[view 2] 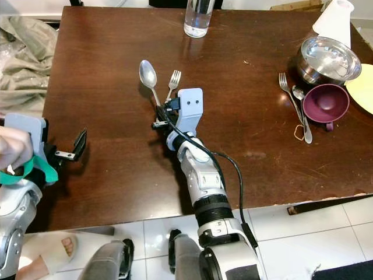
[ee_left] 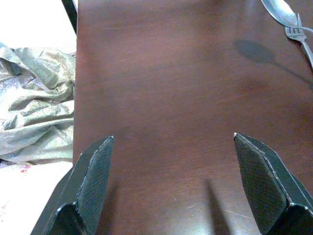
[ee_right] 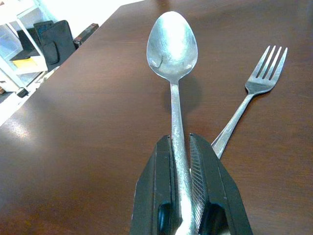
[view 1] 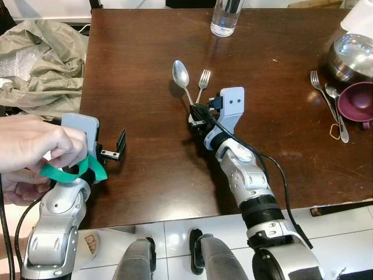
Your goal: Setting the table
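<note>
- My right end effector [ee_right: 188, 196] is clenched on the spoon [view 1: 180, 74] handle, near mid-counter [view 1: 145, 58]; the bowl of the spoon points to 12 o'clock and looks lifted, judging by its shadow on the wood.
- Fork [view 1: 203, 79] lies at the spoon's 3 o'clock. Its handle runs in under my fingers [ee_right: 156, 191]; whether it is gripped too, I cannot tell.
- My left end effector [ee_left: 171, 196] is released, fingers spread wide over bare wood at the counter's 8 o'clock edge.
- A person's hand [view 1: 35, 143] is on my left wrist, at a green band [view 1: 70, 172]. Not part of the job.
- Second fork and spoon [view 1: 337, 111], plus cup [view 1: 356, 100] and steel bowl [view 1: 349, 55], sit at 3 o'clock; glass [view 1: 226, 16] at 12.
- Risk: grip is narrow and far back on the handle, so the spoon may pivot or slip when I swing it.
- Risk: fork may drag along or skid if my fingers catch it.
- Risk: any left arm motion could pinch the hand there.
</note>
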You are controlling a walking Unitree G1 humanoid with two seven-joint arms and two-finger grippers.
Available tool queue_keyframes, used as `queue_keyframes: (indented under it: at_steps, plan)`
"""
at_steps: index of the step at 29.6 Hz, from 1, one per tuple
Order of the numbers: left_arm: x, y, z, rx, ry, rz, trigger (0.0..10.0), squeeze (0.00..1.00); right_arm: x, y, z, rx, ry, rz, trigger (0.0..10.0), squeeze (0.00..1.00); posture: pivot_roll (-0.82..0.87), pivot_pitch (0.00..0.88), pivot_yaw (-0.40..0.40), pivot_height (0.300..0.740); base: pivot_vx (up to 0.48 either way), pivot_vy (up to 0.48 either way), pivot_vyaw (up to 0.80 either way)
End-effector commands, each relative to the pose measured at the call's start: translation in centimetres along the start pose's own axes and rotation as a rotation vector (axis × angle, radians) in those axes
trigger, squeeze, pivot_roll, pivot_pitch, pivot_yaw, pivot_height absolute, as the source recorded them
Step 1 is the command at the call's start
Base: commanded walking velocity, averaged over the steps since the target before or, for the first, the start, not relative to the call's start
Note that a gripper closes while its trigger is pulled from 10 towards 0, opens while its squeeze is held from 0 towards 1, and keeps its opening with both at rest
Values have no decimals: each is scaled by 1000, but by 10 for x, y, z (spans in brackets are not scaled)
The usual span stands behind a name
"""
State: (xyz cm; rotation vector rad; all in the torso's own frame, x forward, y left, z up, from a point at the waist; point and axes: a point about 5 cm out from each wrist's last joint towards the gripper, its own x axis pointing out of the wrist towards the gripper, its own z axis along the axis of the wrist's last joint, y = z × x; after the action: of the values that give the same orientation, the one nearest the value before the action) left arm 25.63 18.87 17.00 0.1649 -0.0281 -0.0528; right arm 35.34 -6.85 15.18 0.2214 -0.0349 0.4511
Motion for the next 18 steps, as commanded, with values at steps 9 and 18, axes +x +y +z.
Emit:
queue_keyframes:
  at_steps: [9,18]
  plan:
    - [-1,1,-4,8,15,6,10000,0,-3,-1,-5,1,20,-8,10000,0,42,140,17,740,0,0,0]
    - [-1,0,-4,7,13,6,10000,0,-3,-1,-5,3,20,-9,10000,0,41,141,17,740,0,0,0]
